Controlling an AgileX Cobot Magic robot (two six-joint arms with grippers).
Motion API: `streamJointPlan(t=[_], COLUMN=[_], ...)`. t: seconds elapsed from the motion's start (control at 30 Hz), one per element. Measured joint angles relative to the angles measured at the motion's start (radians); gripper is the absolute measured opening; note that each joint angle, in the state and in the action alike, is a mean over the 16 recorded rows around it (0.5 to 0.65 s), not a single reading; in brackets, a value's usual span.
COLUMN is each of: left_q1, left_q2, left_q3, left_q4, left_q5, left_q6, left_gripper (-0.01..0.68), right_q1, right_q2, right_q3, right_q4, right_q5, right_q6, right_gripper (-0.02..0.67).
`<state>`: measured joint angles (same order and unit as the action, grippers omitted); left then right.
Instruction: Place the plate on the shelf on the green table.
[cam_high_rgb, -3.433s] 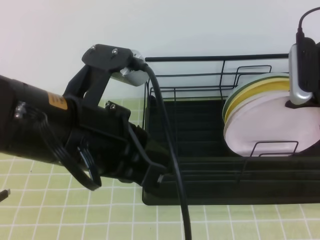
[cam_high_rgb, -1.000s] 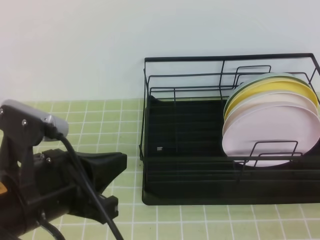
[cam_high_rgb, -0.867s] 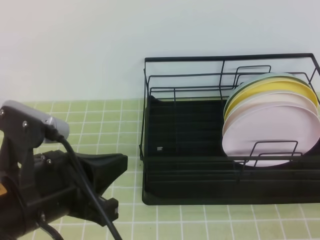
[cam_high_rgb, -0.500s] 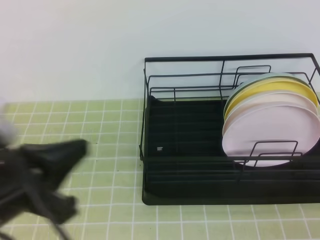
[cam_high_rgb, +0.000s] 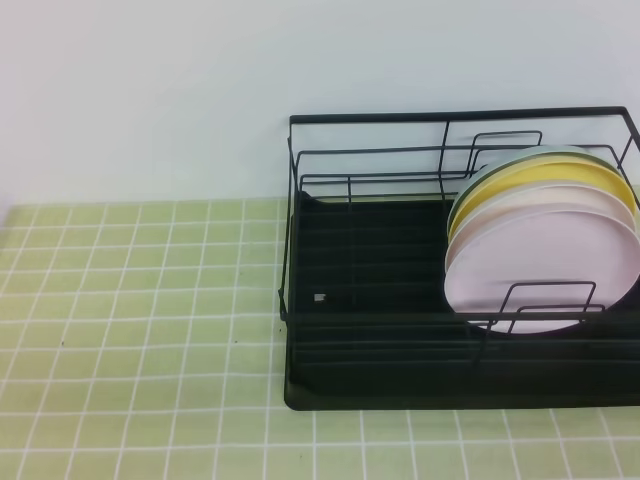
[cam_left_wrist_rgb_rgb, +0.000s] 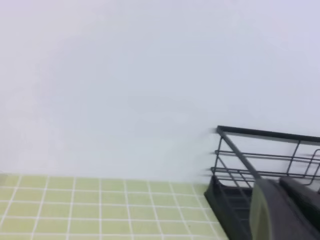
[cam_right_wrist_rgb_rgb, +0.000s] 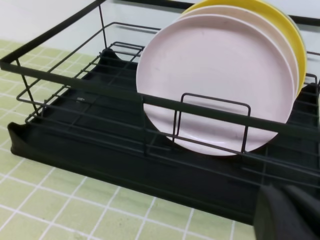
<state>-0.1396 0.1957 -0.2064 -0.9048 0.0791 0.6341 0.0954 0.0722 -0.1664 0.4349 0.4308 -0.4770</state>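
While the pink plate (cam_high_rgb: 545, 275) leans upright in the right end of the shelf (cam_high_rgb: 380, 330), the placing itself looks done from where I stand: it is the front one of a stack, resting against a cream plate (cam_high_rgb: 540, 212) and a yellow-rimmed plate (cam_high_rgb: 545, 180) behind it, its lower edge tucked behind a low wire divider (cam_right_wrist_rgb_rgb: 212, 122). The rack sits flat on the green table (cam_high_rgb: 140, 300). From above, no arm shows at all. The right gripper (cam_right_wrist_rgb_rgb: 287, 212) appears only as a dark tip at the bottom corner of its own camera, fingers pressed together, empty, hanging just in front of the rack and apart from the plate. The left gripper (cam_left_wrist_rgb_rgb: 285, 210) is much the same, a blurred dark tip beside the rack's left end, jaws closed on nothing. So I would call this the retreat stage, with the plate let go. What is left, I reckon, is just to keep both arms away from the wire frame and park them, unless another plate is due.
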Motion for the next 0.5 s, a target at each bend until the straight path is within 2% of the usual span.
streamJointPlan(t=[0.2,0.5], left_q1=[0.025,0.028], left_q2=[-0.101,-0.169], left_q3=[0.095,0.186], left_q4=[0.058,0.510], left_q5=[0.021,0.127], left_q6=[-0.050,-0.483], left_gripper=[0.000,0.000], right_q1=[0.000,0.000], right_q2=[0.000,0.000], right_q3=[0.000,0.000], right_q4=[0.000,0.003], right_q5=[0.000,0.000], right_q6=[-0.001,-0.002], right_gripper=[0.000,0.000])
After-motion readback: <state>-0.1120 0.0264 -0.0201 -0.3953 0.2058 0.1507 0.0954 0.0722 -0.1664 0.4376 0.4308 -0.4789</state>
